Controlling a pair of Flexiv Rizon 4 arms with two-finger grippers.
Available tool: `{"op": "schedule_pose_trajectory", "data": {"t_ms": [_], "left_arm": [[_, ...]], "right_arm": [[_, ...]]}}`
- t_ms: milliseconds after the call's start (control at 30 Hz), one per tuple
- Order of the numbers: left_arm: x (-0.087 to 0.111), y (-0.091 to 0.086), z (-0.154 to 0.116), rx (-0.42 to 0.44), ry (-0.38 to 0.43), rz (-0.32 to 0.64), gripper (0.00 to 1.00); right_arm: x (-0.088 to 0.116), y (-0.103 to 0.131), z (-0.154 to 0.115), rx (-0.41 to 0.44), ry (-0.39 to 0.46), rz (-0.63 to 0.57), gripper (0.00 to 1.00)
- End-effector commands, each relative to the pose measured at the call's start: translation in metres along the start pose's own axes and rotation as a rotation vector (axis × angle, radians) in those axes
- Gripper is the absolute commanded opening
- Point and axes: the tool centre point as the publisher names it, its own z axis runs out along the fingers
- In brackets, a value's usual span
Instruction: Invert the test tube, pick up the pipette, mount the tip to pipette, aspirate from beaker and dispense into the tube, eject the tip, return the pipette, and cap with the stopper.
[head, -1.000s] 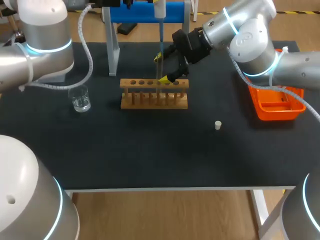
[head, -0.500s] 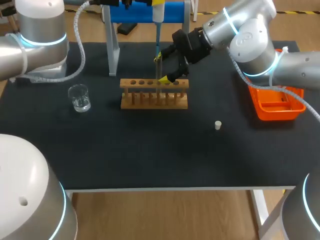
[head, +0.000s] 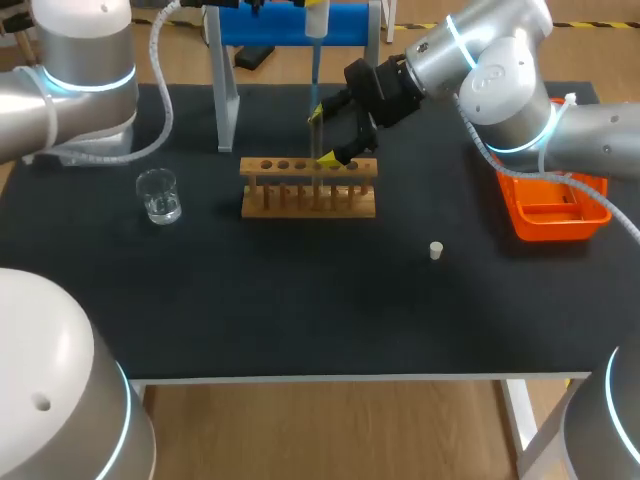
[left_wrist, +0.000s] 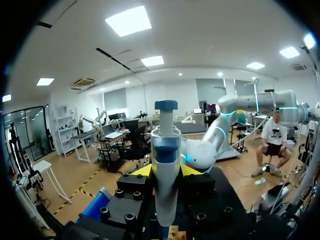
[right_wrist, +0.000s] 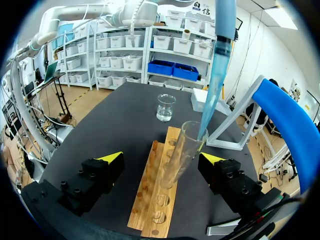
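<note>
I see the black tabletop carrying a glass beaker at my left and a wooden test tube rack mid-back. A pipette stand is behind the rack, a small white stopper lies right of centre, and an orange tray sits at the right edge.

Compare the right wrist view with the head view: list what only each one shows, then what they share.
Only the right wrist view makes clear that the pipette tip ends at the mouth of the test tube, which stands in the rack between the open fingers of the right gripper, touching neither. Only the head view shows the white stopper and the orange tray. Both show the rack, the tube, the tip, the beaker and the blue stand.
</note>
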Motion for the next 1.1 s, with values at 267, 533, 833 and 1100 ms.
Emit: {"op": "schedule_pose_trajectory", "data": {"t_ms": [267, 533, 833, 1100], "left_arm": [[0.001, 0.011, 0.004, 0.007, 0.008, -0.013, 0.0], [0.0, 0.02, 0.007, 0.006, 0.014, -0.027, 0.0], [-0.002, 0.027, 0.012, 0.003, 0.029, -0.041, 0.0], [-0.003, 0.032, 0.012, 0.003, 0.03, -0.049, 0.0]], "right_arm": [[0.0, 0.0, -0.001, 0.0, 0.001, 0.0, 1.0], [0.0, 0.0, -0.001, 0.0, 0.001, 0.0, 1.0], [0.0, 0.0, -0.001, 0.0, 0.001, 0.0, 1.0], [0.0, 0.0, -0.001, 0.0, 0.001, 0.0, 1.0]]}}
